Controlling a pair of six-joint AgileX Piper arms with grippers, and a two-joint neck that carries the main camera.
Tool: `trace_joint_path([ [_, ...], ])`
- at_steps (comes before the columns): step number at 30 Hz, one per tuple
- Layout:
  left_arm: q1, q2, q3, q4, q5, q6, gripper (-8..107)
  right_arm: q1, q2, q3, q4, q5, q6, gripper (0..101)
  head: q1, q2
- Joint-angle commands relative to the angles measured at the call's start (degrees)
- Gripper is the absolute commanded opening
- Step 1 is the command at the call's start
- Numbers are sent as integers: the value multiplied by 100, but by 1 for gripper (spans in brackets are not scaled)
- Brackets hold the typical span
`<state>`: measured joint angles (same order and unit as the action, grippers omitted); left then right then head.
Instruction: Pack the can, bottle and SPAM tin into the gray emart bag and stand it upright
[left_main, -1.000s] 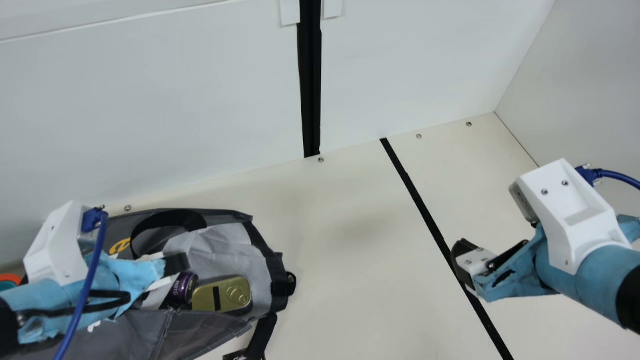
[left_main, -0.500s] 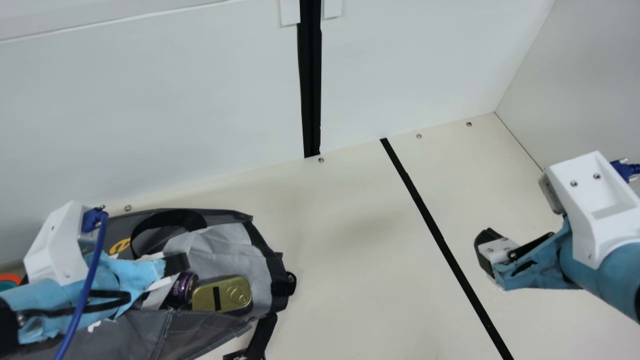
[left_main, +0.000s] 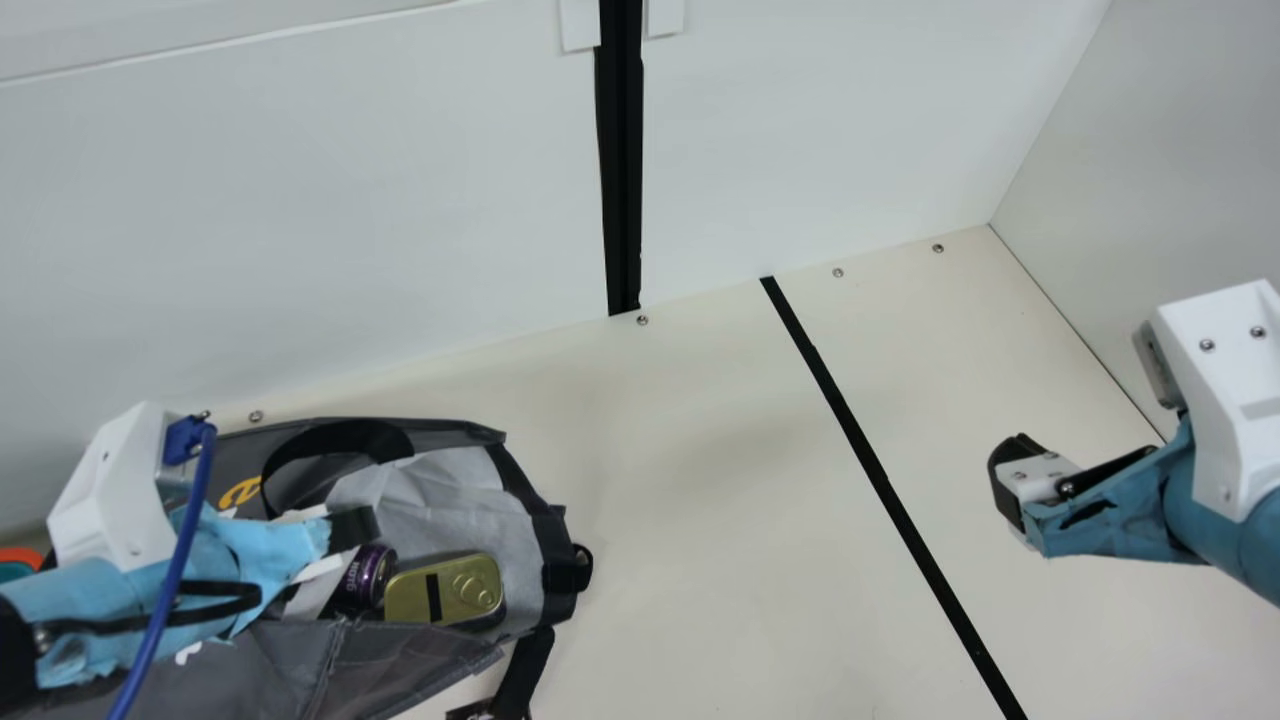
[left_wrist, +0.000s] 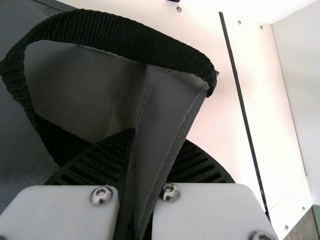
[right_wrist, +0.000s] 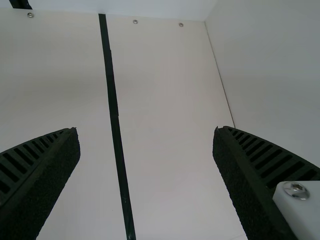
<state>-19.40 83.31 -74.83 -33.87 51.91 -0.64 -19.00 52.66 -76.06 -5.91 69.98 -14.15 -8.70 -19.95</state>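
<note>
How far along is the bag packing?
Looks done: the purple can and gold SPAM tin are in the gray bag. I can't confirm the bottle.
In hand: the left gripper is clamped on the bag's fabric beside a black handle; the right gripper is open and empty.
Left: likely standing the bag up, since it looks slumped over.

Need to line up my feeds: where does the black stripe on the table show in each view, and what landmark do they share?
Main view: stripe runs diagonally down to the bottom edge, right of the gray bag.
Left wrist view: stripe slants down the right side.
Right wrist view: stripe passes between the right end effector's fingers.
Shared landmark: the screw just right of the stripe's far end.
</note>
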Motion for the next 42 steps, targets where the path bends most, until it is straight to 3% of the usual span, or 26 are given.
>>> trace_joint_path([
  [1,0,0,0,0,0,0,-8,-44,-2,-11,18,-8,-5,95,-130,-5],
  [20,0,0,0,0,0,0,-8,-239,-70,-34,59,-8,137,95,-130,-5],
  [42,0,0,0,0,0,0,-8,292,198,122,194,-8,428,95,-130,-5],
])
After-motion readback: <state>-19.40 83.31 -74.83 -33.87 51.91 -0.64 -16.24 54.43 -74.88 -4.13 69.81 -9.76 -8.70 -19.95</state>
